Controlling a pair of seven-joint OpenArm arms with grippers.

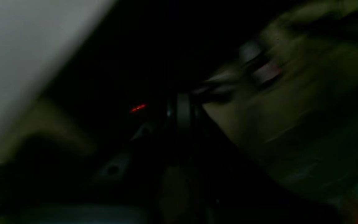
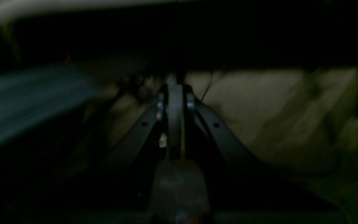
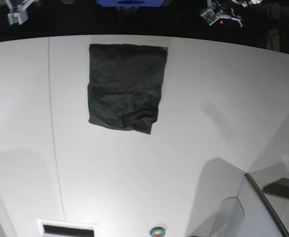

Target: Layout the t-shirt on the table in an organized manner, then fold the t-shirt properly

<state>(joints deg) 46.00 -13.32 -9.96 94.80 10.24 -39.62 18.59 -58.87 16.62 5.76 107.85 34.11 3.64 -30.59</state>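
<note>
The dark green t-shirt (image 3: 124, 86) lies as a roughly rectangular folded piece near the far edge of the white table (image 3: 193, 138), its lower edge a little wrinkled. Neither gripper touches it. Both wrist views are dark and blurred. In the left wrist view my left gripper (image 1: 183, 104) has its fingers pressed together, with nothing visible between them. In the right wrist view my right gripper (image 2: 174, 90) is also shut and empty. I can make out both grippers at the top of the base view.
A thin dark seam (image 3: 53, 123) runs down the table's left side. A slotted panel (image 3: 67, 228) and a round green button (image 3: 157, 231) sit at the near edge. A grey panel rises at the lower right. Small devices (image 3: 218, 15) stand beyond the far edge.
</note>
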